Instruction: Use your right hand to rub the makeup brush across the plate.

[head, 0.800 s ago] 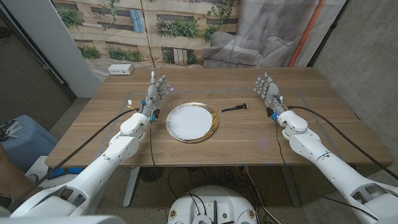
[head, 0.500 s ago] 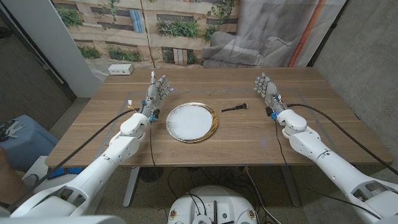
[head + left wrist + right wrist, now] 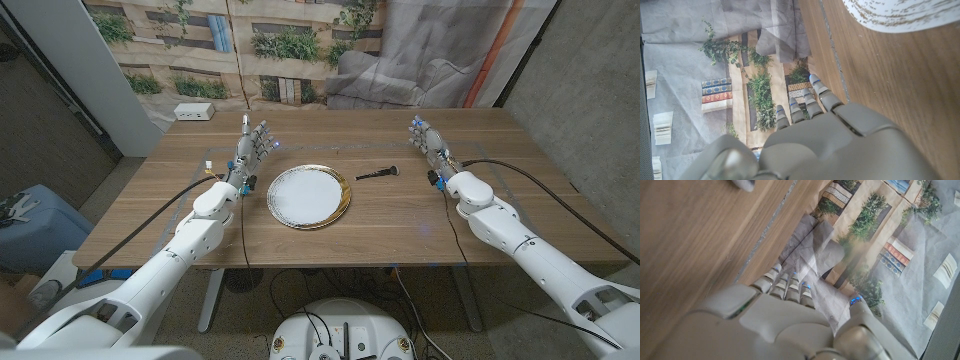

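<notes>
table (image 3: 400, 215): matt grained wood | plate (image 3: 308, 196): glossy white, gold-edged | backdrop (image 3: 420, 50): creased cloth

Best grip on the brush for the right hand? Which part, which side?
Likely the handle. The brush lies flat beside the plate, apart from it; its wider end, apparently the bristles, points toward the right hand. Come from above at mid-handle, fingers across it, leaving the bristles free to rub.

Wooden table (image 3: 400, 225) carries plate (image 3: 309, 196), makeup brush (image 3: 376, 174), white box (image 3: 194, 111).
</notes>
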